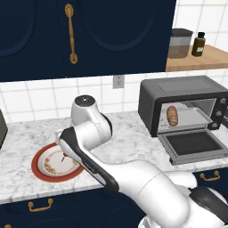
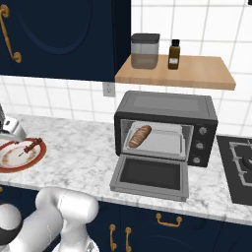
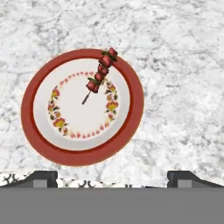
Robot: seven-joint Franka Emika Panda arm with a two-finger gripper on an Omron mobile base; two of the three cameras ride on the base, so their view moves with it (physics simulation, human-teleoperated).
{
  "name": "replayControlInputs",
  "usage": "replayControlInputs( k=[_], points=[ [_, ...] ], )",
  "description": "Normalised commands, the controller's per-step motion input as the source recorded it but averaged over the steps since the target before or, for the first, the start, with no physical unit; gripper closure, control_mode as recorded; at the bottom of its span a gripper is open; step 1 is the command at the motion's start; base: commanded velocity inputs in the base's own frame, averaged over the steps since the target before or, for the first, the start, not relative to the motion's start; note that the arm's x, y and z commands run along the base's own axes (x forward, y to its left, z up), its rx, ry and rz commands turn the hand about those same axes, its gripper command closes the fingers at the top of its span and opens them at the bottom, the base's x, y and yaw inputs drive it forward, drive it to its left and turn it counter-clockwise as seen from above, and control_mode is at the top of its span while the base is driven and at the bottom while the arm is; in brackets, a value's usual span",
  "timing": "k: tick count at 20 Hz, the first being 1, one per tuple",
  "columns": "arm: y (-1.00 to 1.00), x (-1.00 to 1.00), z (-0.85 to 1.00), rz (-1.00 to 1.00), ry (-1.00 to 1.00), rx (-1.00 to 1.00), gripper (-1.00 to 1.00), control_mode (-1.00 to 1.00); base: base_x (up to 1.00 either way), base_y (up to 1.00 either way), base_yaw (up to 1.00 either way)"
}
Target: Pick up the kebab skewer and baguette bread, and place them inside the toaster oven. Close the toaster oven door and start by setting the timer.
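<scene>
The kebab skewer (image 3: 100,74) lies across the upper right of a red-rimmed plate (image 3: 131,127), its meat chunks reaching onto the rim. My gripper (image 3: 113,177) hangs above the plate's near edge, open, its fingertips (image 3: 41,177) set wide apart with nothing between them. From the right base, the kebab skewer (image 2: 32,145) rests on the plate (image 2: 7,165) at the counter's left. The baguette bread (image 2: 140,136) lies on the tray inside the toaster oven (image 2: 167,106). The toaster oven door (image 2: 150,174) is dropped flat open. My arm covers part of the plate (image 1: 38,167) in the left base view, where the baguette bread (image 1: 172,116) shows inside the toaster oven (image 1: 182,89).
A wooden shelf (image 2: 197,74) above the oven holds a jar (image 2: 145,50) and a dark bottle (image 2: 173,54). A stove top (image 2: 241,167) lies right of the oven. Dark blue cabinets (image 1: 89,35) hang over the marble counter (image 2: 78,152).
</scene>
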Motion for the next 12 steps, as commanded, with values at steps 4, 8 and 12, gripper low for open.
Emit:
replayControlInputs(
  k=[4, 8, 12],
  points=[
    [0.0, 0.59, -0.39, 0.0, -0.08, 0.0, -1.0, -1.0, 0.0, 0.0, 0.0],
    [0.01, 0.72, -0.53, -0.03, -0.07, 0.0, -1.0, -1.0, 0.0, 0.0, 0.0],
    [0.0, 0.52, -0.57, -0.03, -0.01, 0.0, -1.0, -1.0, 0.0, 0.0, 0.0]
  ],
)
